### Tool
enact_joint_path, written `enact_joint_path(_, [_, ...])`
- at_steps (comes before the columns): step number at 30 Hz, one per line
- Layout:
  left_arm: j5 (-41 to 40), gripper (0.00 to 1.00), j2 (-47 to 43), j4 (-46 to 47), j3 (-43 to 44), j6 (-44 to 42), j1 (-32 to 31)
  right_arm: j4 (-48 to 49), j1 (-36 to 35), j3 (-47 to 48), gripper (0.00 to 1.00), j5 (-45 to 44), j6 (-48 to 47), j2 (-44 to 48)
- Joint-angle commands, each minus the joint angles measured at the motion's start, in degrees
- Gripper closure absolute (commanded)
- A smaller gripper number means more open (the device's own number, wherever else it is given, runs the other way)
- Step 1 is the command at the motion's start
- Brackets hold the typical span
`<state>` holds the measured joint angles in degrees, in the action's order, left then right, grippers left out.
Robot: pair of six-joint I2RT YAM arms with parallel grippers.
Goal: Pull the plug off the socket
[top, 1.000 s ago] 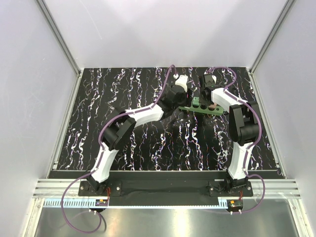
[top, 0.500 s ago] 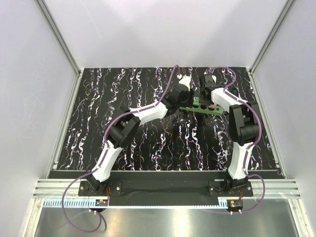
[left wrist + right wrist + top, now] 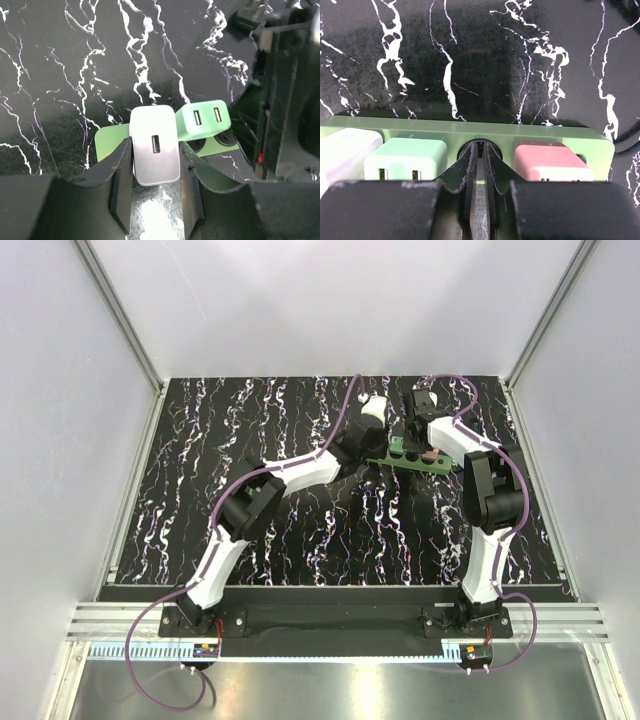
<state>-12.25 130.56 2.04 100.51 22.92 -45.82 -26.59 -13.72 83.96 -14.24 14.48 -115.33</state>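
Jaws could not be read from overhead: left gripper (image 3: 367, 448) met a charger plug and right gripper (image 3: 413, 443) met the long narrow green plastic power strip (image 3: 438, 462) on the black white-veined tabletop (image 3: 250, 440). At the left wrist, fingers (image 3: 121, 172) pinched the white boxy charger plug (image 3: 154, 150), seated in the strip beside a mint-green two-port adapter (image 3: 202, 120). At the right wrist, fingers (image 3: 462, 168) sat nearly pressed together, empty, tips in a vacant round socket hole (image 3: 495, 147) beside a pink plug (image 3: 549, 159). Such a narrow hold-down might let the strip lift or swivel with the pull; the smooth plug could also slip.
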Motion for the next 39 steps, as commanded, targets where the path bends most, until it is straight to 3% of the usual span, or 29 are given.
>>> enact_joint_path(1, [0.3,1.00,-7.4,19.3,-7.9,-0.8,-0.9,-7.7,-1.2,-2.4,0.87,6.0,0.1,-5.2])
enact_joint_path(3, [-1.0,1.00,-10.8,26.6,-12.1,-1.5,-1.6,-7.8,-1.2,-2.4,0.87,6.2,0.2,-5.2])
enact_joint_path(8, [-5.6,1.00,-13.4,34.0,-13.1,0.5,-2.6,-8.3,-1.3,-2.3,0.87,6.6,0.0,-5.3])
enact_joint_path(17, [-2.5,1.00,-7.9,25.6,2.4,5.6,-2.0,-10.8,-1.9,-0.8,0.87,6.2,-0.7,-6.4])
enact_joint_path(28, [1.7,1.00,-9.4,30.9,0.4,7.3,0.6,-12.1,-2.2,-0.4,0.87,7.8,-2.0,-6.8])
enact_joint_path(35, [2.8,1.00,-8.4,24.8,5.2,8.8,2.4,-12.2,-2.5,-0.5,0.88,7.9,-2.1,-6.7])
enact_joint_path(39, [1.0,1.00,-8.0,20.4,9.5,2.2,1.4,-12.3,-2.5,-0.4,0.88,7.7,-2.2,-6.8])
